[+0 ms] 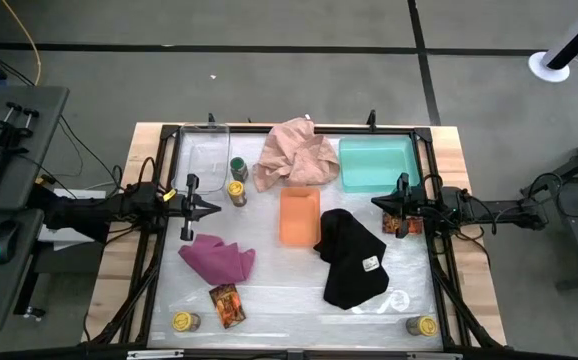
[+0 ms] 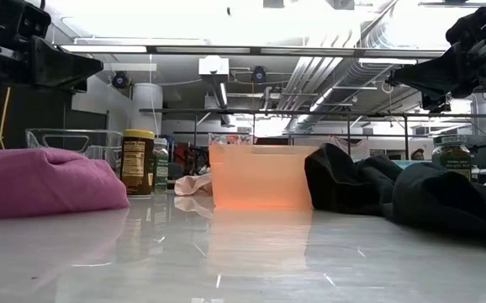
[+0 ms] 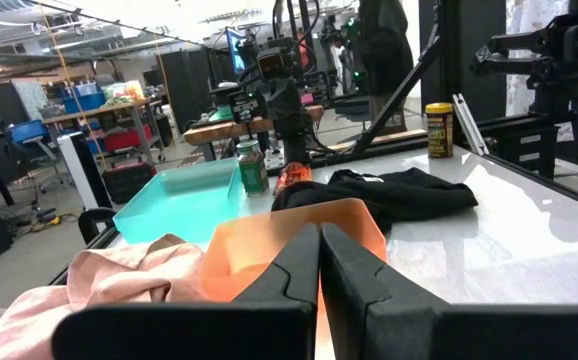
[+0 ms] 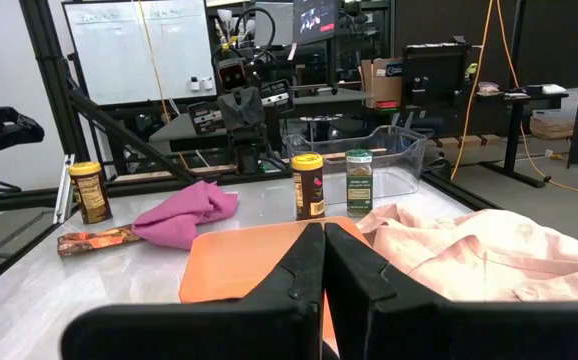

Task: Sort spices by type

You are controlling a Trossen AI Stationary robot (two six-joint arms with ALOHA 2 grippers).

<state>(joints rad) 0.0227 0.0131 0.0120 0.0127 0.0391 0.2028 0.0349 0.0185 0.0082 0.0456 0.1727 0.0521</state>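
While hovering at mid-left of the frame, left hand [image 1: 212,208] pressing fingers together on nothing; right hand [image 1: 377,203] at mid-right doing likewise. Sitting on the surface [image 1: 289,300]: green-lidded jar [image 1: 238,167] and yellow-lidded jar [image 1: 236,191] upper left of centre, printed packet [image 1: 227,304] lying lower left beside the magenta cloth [image 1: 217,260].

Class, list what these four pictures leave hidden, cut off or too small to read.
- Jar labels: high view, too small to read.
- Packet near the right claw: high view, the arm covers part of it.
- Green-lidded jar: low view, mostly behind the yellow-lidded jar.
- Teal tray: low view, the black cloth hides nearly all.
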